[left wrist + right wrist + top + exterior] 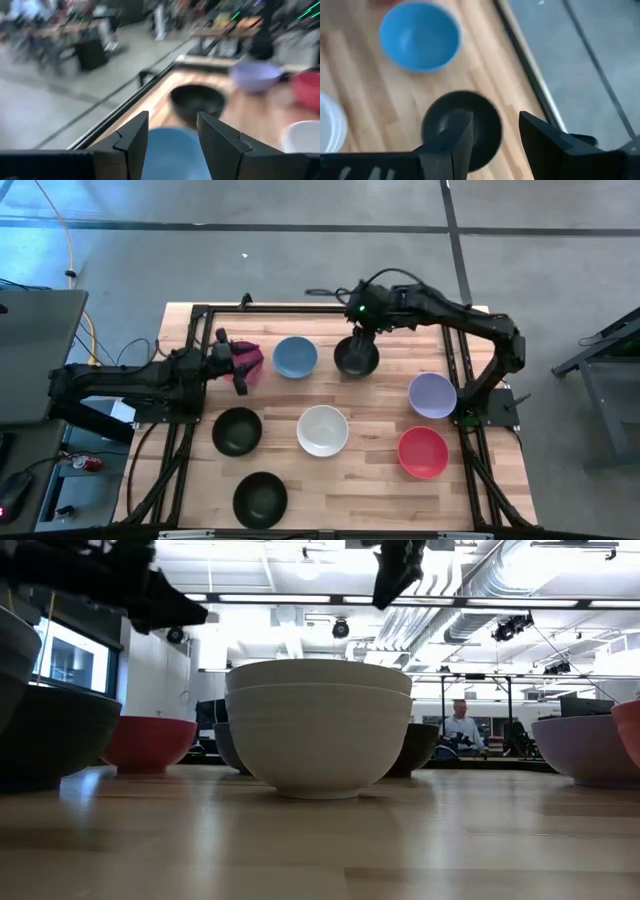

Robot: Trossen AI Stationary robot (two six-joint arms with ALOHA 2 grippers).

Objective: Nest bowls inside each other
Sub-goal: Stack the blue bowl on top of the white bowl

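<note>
Several bowls sit on their bases on the wooden table. Along the far side stand a magenta bowl [255, 360], a blue bowl [295, 357] and a black bowl [356, 357]. Two white bowls [320, 730] are nested at mid-table [323, 430]. A lavender bowl [432, 395] and a red bowl [423, 452] stand at the right, two more black bowls [237, 430] [260, 500] at the near left. My left gripper [172, 140] is open and empty, raised over the magenta bowl [240, 370]. My right gripper [495, 135] is open and empty, high above the far black bowl [462, 130].
The table's dark metal frame [200, 310] runs along its far and side edges. Bare wood lies between the bowls and along the near edge right of the near black bowl. A person [462, 725] sits far behind the table.
</note>
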